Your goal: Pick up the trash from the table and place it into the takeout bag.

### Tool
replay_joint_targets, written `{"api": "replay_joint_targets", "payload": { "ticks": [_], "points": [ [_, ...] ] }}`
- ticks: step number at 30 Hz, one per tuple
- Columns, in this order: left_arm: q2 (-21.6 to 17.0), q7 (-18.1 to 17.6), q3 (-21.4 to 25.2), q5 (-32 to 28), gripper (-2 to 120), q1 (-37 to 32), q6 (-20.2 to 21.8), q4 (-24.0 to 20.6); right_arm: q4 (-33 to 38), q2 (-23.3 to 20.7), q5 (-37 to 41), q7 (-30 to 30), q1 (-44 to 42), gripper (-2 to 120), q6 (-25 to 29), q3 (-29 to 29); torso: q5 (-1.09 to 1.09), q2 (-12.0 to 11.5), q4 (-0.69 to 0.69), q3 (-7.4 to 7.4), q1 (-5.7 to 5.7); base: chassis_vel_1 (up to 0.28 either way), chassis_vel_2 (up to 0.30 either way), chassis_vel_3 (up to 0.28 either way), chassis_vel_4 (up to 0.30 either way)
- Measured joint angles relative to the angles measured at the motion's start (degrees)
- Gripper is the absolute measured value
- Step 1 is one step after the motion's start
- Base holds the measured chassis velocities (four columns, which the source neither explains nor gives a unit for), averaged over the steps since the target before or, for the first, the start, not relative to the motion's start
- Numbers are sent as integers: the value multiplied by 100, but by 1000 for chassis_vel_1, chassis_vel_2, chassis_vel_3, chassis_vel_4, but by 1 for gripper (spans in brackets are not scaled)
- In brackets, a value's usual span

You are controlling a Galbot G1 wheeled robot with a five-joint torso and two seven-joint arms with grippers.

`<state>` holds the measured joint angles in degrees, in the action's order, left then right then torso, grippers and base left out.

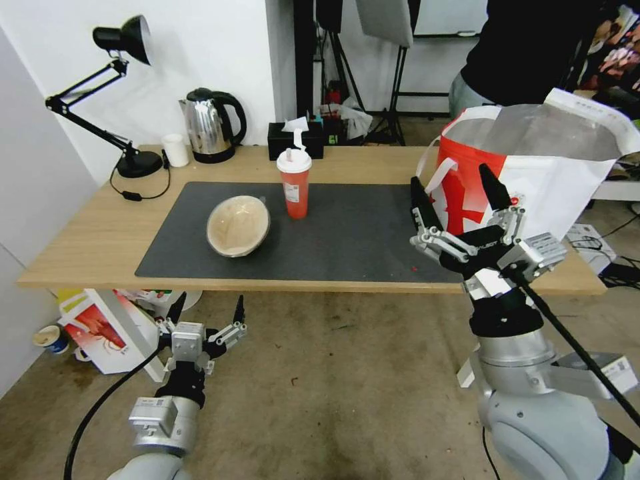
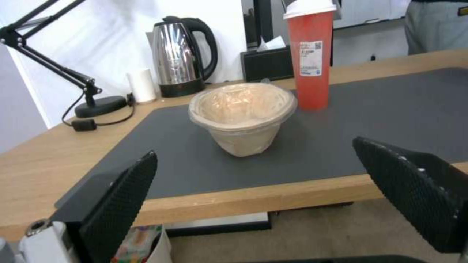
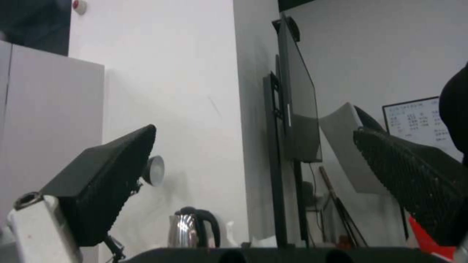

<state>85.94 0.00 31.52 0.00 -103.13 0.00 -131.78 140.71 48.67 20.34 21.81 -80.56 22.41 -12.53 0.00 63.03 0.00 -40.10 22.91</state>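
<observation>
Both grippers stood with jaws spread and held nothing. On the left, the left gripper (image 1: 207,319) hung low, below the near edge of the table (image 1: 93,247) and over the floor, fingertips pointing up and away. Straight beyond it, past the table edge, sat the tan bowl (image 1: 238,225) on the near left part of the grey mat (image 1: 353,233), upright so its mouth faced up; the left wrist view put it midway between the two pads (image 2: 122,197). The red cup (image 1: 294,183) stood upright just right of the bowl and a little farther off. The right gripper (image 1: 460,200) was raised at the near right, just in front of the bag (image 1: 567,173), which stood open at the table's right end. By this layout the left arm was the nearer to bowl and cup; reaching either would likely call for a rise and a forward move over the edge.
</observation>
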Motion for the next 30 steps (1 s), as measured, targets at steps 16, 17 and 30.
{"api": "replay_joint_targets", "payload": {
  "ticks": [16,17,30],
  "points": [
    [0,0,0,0,100,0,0,0,-562,977,-1726,1036,-799,100,211,390,0,0,0,0,0,0,0,0,0],
    [0,0,0,0,100,0,0,0,-562,977,-1726,1036,-799,100,211,390,0,0,0,0,0,0,0,0,0],
    [0,0,0,0,100,0,0,0,-618,1104,-2434,2303,-1398,100,-599,851,0,0,1,0,1,0,0,0,0]
  ]
}}
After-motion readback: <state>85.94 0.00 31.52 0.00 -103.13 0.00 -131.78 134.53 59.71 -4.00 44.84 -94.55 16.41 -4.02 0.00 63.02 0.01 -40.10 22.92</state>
